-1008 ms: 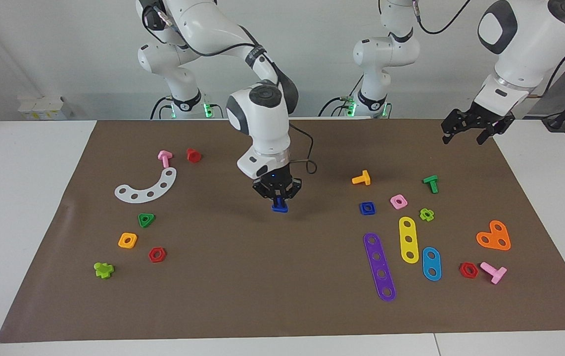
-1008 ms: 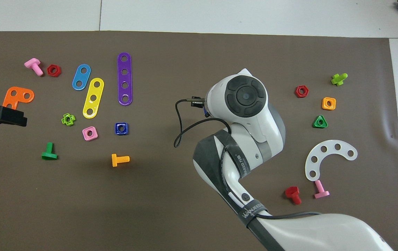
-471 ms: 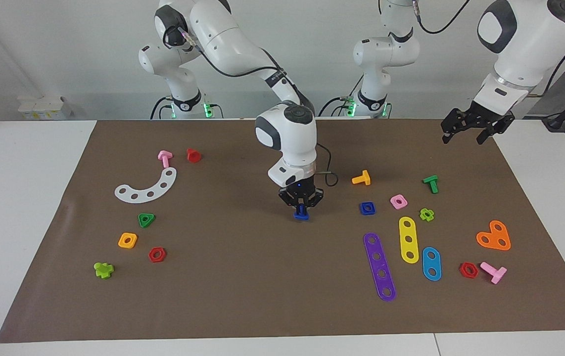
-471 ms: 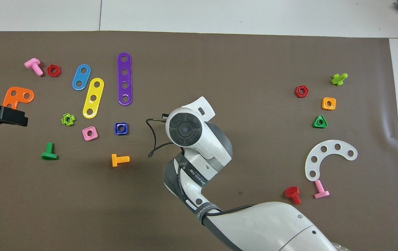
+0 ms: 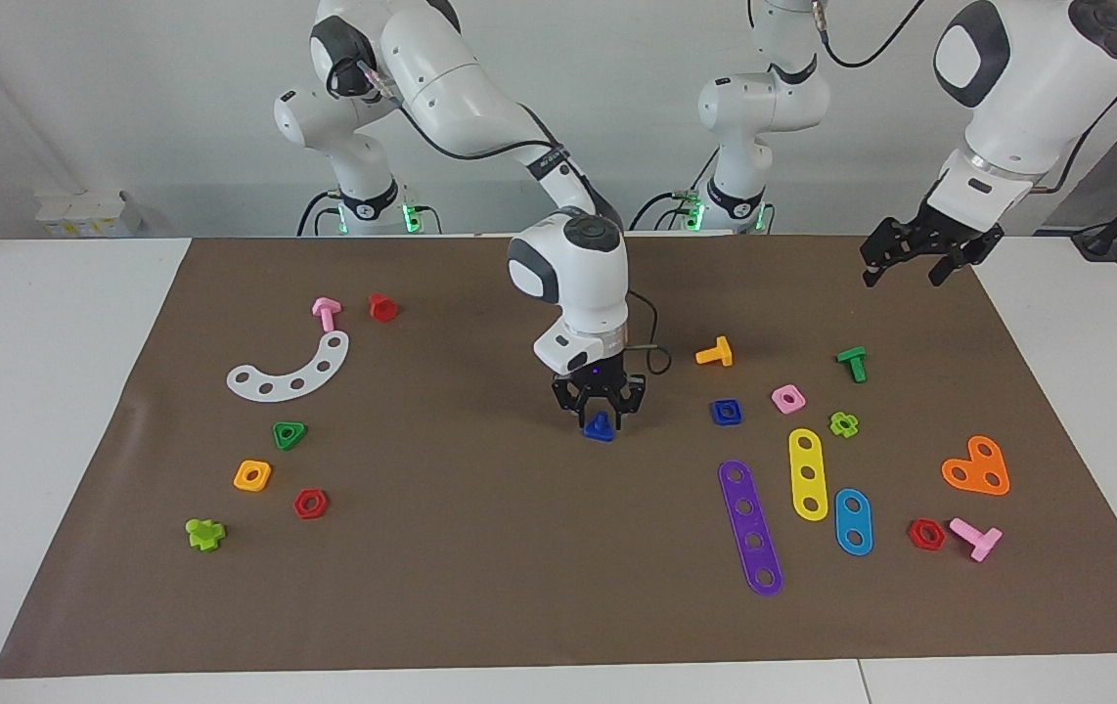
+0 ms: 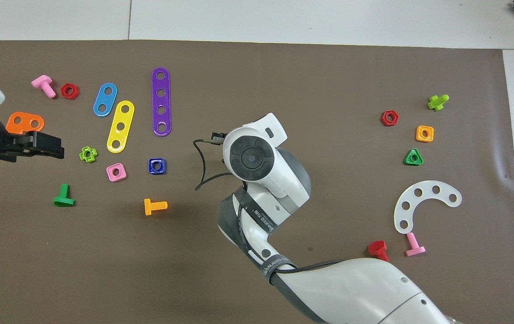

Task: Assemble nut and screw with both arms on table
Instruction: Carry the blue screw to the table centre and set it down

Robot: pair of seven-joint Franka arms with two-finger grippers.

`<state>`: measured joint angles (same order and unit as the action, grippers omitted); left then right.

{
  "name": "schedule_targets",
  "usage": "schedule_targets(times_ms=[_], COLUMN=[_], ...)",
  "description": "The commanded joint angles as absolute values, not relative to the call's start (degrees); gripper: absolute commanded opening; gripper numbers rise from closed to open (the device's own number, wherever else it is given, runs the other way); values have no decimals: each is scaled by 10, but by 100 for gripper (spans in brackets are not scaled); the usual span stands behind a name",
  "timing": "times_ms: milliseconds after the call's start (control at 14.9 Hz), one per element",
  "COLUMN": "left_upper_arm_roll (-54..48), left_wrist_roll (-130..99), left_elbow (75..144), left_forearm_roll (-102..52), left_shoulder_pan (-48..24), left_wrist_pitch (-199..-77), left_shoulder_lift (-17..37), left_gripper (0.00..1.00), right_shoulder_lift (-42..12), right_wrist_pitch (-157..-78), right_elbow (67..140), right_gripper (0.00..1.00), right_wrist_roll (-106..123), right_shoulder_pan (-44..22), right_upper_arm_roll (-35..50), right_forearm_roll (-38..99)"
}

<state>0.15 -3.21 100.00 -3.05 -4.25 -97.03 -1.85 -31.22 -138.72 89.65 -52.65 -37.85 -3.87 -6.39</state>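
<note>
The dark-blue screw [image 5: 600, 428] stands on its triangular head on the brown sheet of the table [image 5: 480, 587], near the middle. My right gripper [image 5: 600, 415] hangs just over it, open, fingertips on either side of the stem. In the overhead view the right arm hides the screw. The dark-blue square nut [image 5: 726, 412] [image 6: 156, 166] lies flat a short way toward the left arm's end, beside a pink square nut [image 5: 787, 398]. My left gripper [image 5: 903, 274] [image 6: 52, 147] hovers open and empty over the left arm's end of the sheet.
Around the blue nut lie an orange bolt [image 5: 715, 353], a green bolt [image 5: 852, 363], and purple [image 5: 750, 526], yellow [image 5: 808, 473] and blue [image 5: 853, 521] strips. A white curved strip [image 5: 290, 370] and several nuts lie toward the right arm's end.
My right gripper carried the screw toward the left arm's end, set it down on the sheet and opened. The left gripper shifted slightly inward over the table.
</note>
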Motion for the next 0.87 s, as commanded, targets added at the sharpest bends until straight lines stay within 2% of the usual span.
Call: schedule_targets(times_ms=[0,269,538,807], left_upper_arm_roll=[7,8,8,9], left_wrist_roll=[-63,-120,-162,-243], left_elbow=[1007,1022,1121,1178], left_forearm_roll=[-35,-33,-33,-32], left_shoulder_pan=[-79,-121,-147,-174], left_wrist_pitch=[-1006,-1075,-1206,-1291], left_shoulder_lift=[10,58,62,90], left_gripper=[99,97,93,88], right_shoulder_lift=[-236,-173,-120,-71], right_wrist_pitch=[-1331,-1247,-1160,-1047], right_elbow=[909,911,913,920], right_gripper=[100,100,100,100], right_wrist_roll=[-531,-456,-335,-240], right_shoulder_pan=[-326,-257,-175,-121], right_upper_arm_roll=[-32,-32,-31,-32], right_forearm_roll=[-72,-71,-26,13])
